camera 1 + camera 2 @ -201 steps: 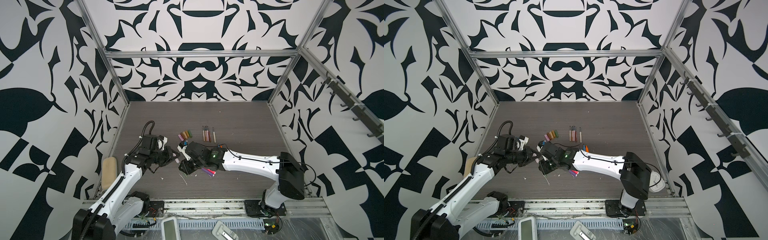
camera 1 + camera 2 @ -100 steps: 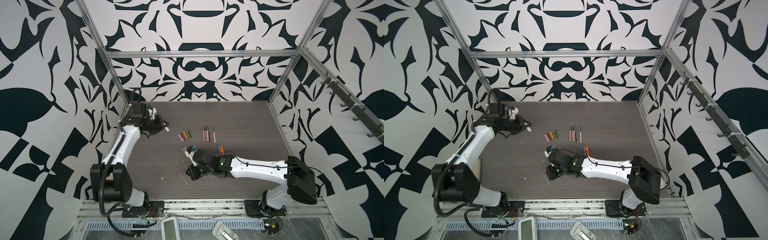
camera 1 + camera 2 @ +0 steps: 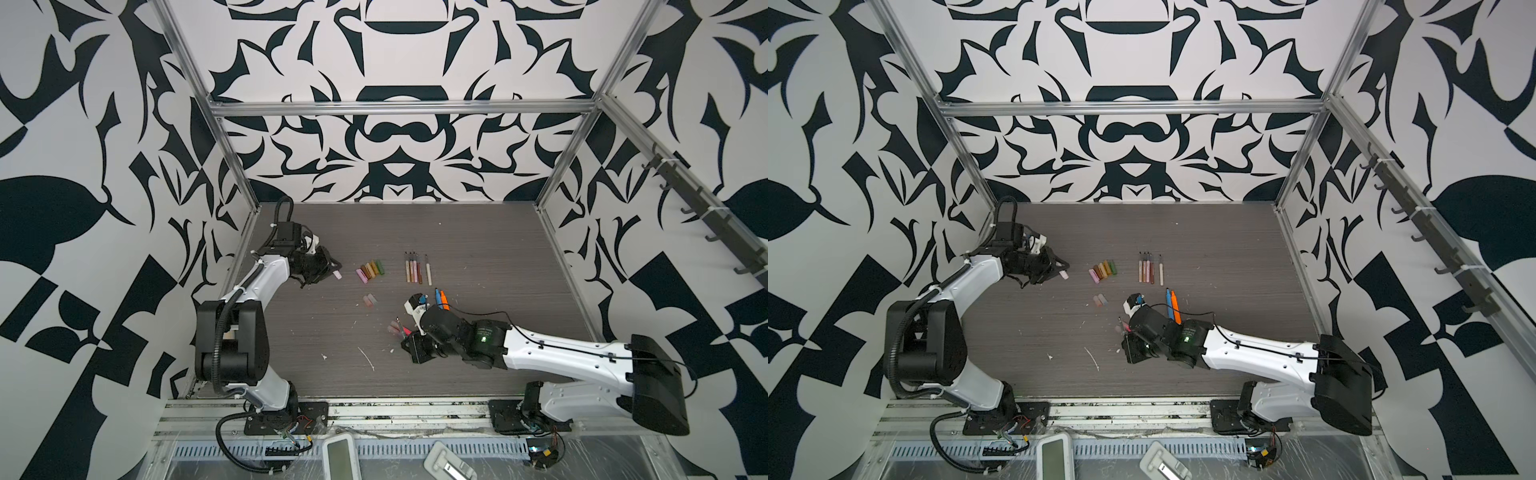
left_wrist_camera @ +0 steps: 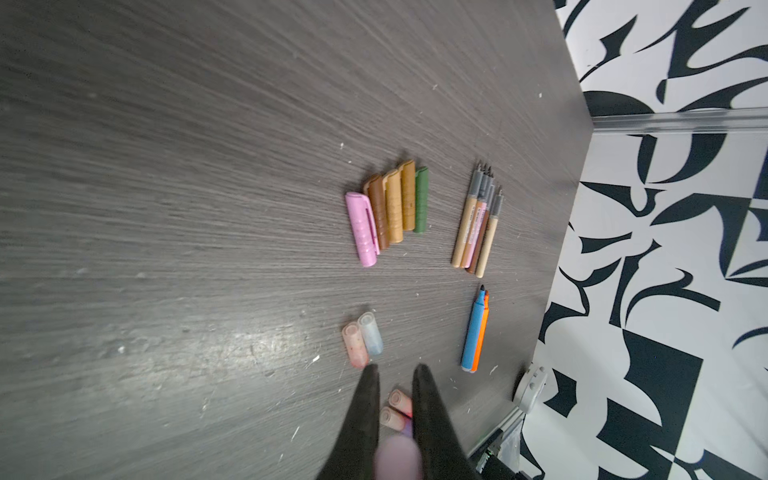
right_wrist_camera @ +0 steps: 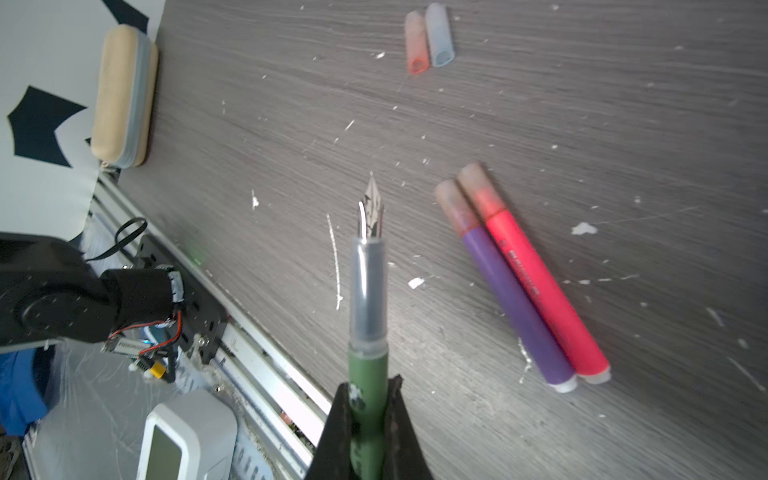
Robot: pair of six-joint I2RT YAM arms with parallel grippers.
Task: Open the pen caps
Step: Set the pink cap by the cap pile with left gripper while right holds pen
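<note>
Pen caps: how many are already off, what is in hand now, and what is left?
Done: five caps lie in a row, and two clear caps lie apart from the bare blue pen and orange pen. In hand: the right tool grips an uncapped green pen; the left tool pinches a pale cap. Left: the purple pen and pink pen are capped.

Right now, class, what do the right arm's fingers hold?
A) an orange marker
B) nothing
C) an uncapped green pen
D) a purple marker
C: in the right wrist view the right fingers clamp the barrel of the green pen, its metal nib bare.
</note>
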